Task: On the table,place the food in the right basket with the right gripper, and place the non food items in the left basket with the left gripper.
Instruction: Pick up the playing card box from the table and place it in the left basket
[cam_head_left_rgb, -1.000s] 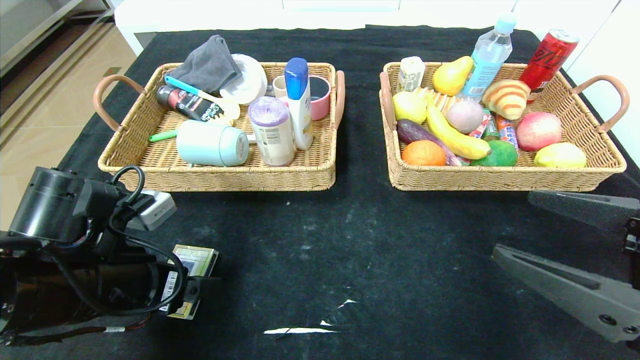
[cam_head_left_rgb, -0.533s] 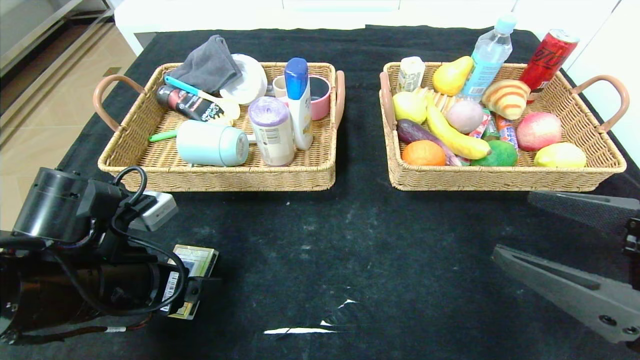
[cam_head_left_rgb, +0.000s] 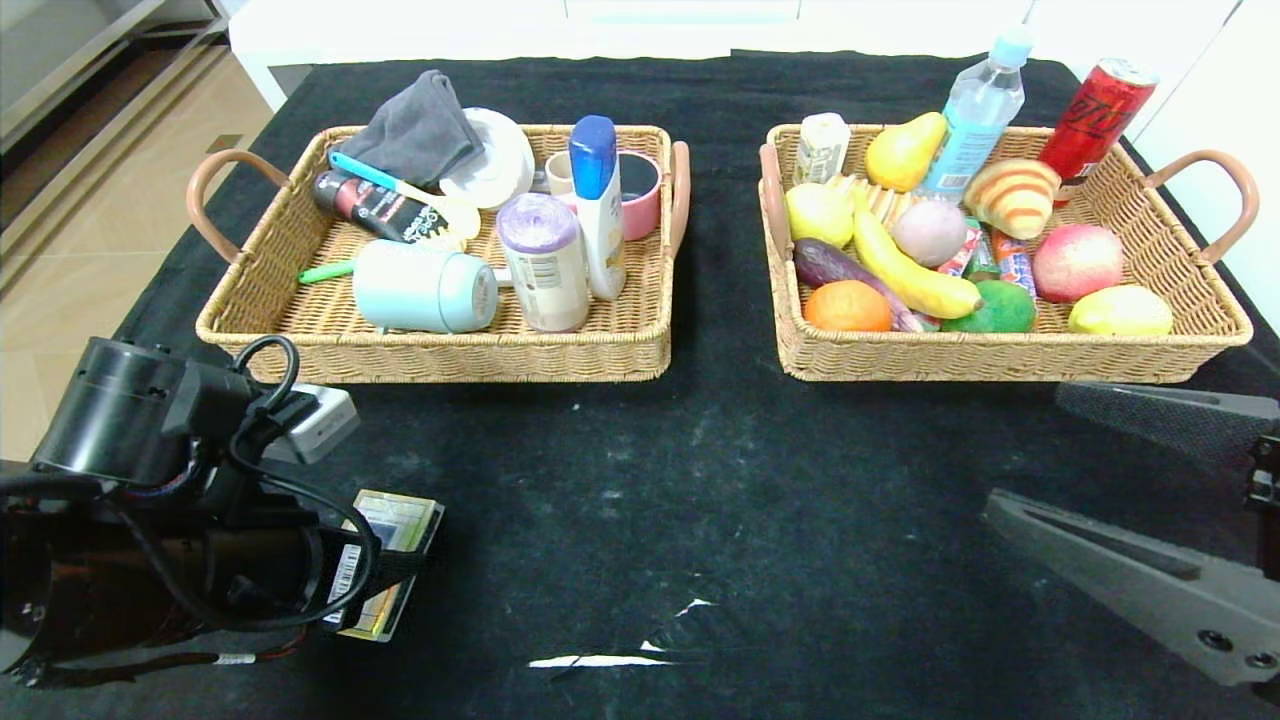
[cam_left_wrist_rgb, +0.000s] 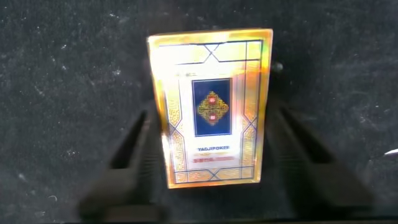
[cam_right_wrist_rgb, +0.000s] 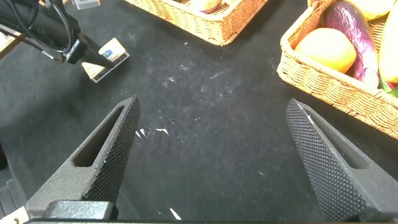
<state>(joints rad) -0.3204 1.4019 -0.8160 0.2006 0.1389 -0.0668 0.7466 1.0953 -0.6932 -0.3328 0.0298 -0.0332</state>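
A gold and blue playing-card box (cam_head_left_rgb: 395, 520) lies on the black cloth at the near left, also seen from above in the left wrist view (cam_left_wrist_rgb: 211, 106). My left gripper (cam_head_left_rgb: 385, 575) straddles it, with its dark fingers pressed against the box's two long sides (cam_left_wrist_rgb: 214, 118). The box sits slightly tilted. The left basket (cam_head_left_rgb: 430, 345) holds non-food items such as a mug, bottles and a grey cloth. The right basket (cam_head_left_rgb: 1000, 350) holds fruit, bread, a bottle and a can. My right gripper (cam_head_left_rgb: 1025, 450) hovers open over bare cloth at the near right (cam_right_wrist_rgb: 212, 104), with nothing in it.
Both wicker baskets stand side by side across the far half of the table, with a gap of black cloth (cam_head_left_rgb: 720, 300) between them. White scuffs (cam_head_left_rgb: 600, 660) mark the cloth near the front edge. The floor (cam_head_left_rgb: 80, 230) drops away past the table's left edge.
The left fingers have come in against the card box, which has tipped slightly. The left arm shifted a little to the right. The right arm has not moved.
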